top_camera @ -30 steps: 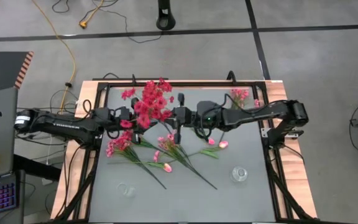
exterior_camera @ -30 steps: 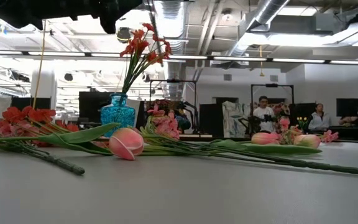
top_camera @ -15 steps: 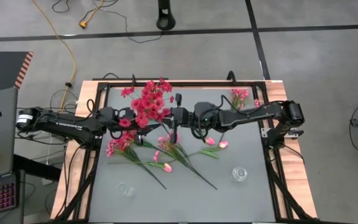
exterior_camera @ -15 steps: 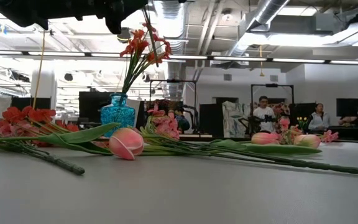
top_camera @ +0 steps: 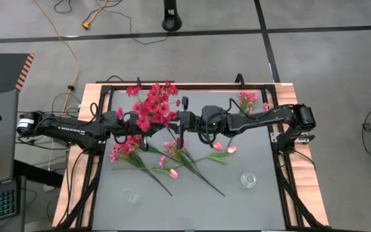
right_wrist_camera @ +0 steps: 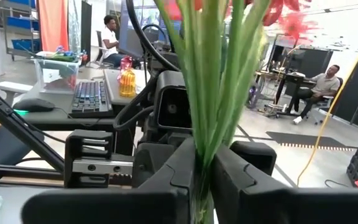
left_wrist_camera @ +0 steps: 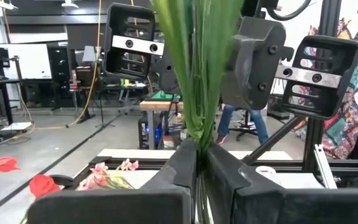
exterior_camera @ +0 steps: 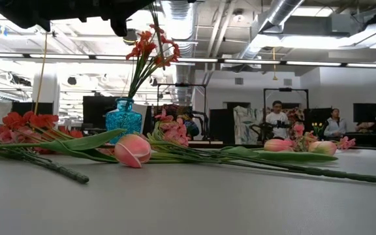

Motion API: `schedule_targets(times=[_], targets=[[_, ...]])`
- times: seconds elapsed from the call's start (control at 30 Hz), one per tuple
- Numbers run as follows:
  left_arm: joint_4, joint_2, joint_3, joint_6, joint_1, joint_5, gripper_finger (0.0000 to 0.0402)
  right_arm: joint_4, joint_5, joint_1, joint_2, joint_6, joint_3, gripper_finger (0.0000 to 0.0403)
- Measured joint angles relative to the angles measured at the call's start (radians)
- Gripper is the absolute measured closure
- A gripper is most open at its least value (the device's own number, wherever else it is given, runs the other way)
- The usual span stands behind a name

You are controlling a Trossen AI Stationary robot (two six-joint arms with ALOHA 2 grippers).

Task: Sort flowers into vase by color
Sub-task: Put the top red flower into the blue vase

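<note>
A bunch of red flowers [top_camera: 152, 106] stands upright over the table's far middle, its green stems [left_wrist_camera: 197, 93] between both grippers. My left gripper [top_camera: 145, 124] comes from the left and is shut on the stems. My right gripper [top_camera: 171, 124] faces it from the right, its fingers close against the same stems [right_wrist_camera: 213, 93]. In the low view a blue vase [exterior_camera: 123, 117] holds red flowers [exterior_camera: 150, 47]; in the high view the blooms hide it. Pink and red sprigs [top_camera: 172, 158] and pale buds [top_camera: 224, 148] lie on the table. My left gripper [left_wrist_camera: 199, 163] pinches the bundle of green stems [left_wrist_camera: 197, 134] between its two fingers, below the blooms. The fingers come level from the table's left and lie across the upright stems, which run on below the fingers. My right gripper [right_wrist_camera: 202, 163] has the same stem bundle [right_wrist_camera: 205, 140] between its two fingers, level from the table's right and across the stems. The stems stand upright, with red blooms above.
Two clear glass vases [top_camera: 248, 179] [top_camera: 131, 195] stand near the front of the table. Pink flowers [top_camera: 248, 98] are at the far right. A black frame [top_camera: 282, 161] runs round the table. People [exterior_camera: 276, 117] stand in the room beyond.
My right gripper has hardly moved, and the red bunch is about where it was. My left gripper has shut on the stems.
</note>
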Motion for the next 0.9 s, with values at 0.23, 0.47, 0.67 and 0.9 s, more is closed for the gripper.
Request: schedule_targets(times=[0.23, 0.47, 0.67, 0.9], targets=[[-0.001, -0.001, 0.000, 0.001, 0.001, -0.043, 0.0399, -0.004, 0.005, -0.013, 0.000, 0.000, 0.000, 0.0285], [-0.160, -0.118, 0.000, 0.053, 0.000, -0.147, 0.0399, -0.109, 0.165, -0.013, -0.055, -0.089, 0.000, 0.0213], [-0.353, -0.316, -0.001, 0.093, 0.028, -0.241, 0.0400, -0.301, 0.249, -0.027, -0.154, -0.042, 0.000, 0.0191], [-0.491, -0.484, -0.037, 0.099, 0.122, -0.342, 0.0400, -0.531, 0.250, -0.098, -0.220, 0.077, 0.000, 0.0197]])
